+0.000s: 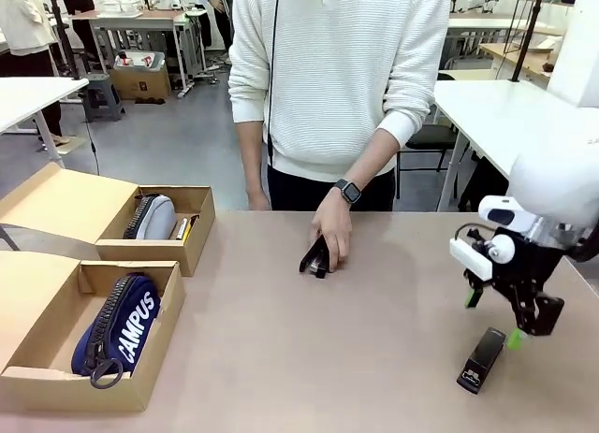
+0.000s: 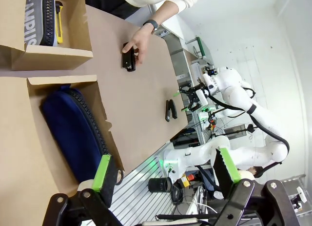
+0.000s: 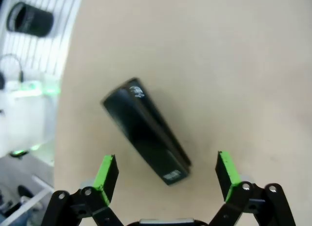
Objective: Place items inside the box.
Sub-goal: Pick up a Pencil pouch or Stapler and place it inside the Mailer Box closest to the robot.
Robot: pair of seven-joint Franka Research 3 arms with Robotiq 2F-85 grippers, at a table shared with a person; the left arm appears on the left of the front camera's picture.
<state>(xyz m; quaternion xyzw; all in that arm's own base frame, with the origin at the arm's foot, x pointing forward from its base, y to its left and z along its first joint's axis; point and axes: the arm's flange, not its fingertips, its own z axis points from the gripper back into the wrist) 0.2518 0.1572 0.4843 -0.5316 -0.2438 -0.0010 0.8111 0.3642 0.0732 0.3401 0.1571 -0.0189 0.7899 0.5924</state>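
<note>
Right pincer: spread wide, nothing gripped, held low over the tabletop at its near right. Black stapler is lying flat just below it; in the right wrist view it is seen slanted between the two green fingers, with a gap on each side.

Left pincer: spread, nothing held, held high off to the side of the near cardboard box. Navy "CAMPUS" pouch is seated inside that box.

Far box: grey pouch is inside, with the yellow utility knife beside it against the wall.

Second stapler is on the tabletop at the centre, near the far edge, covered and touched by the person's hand. Both staplers are outside the boxes.
</note>
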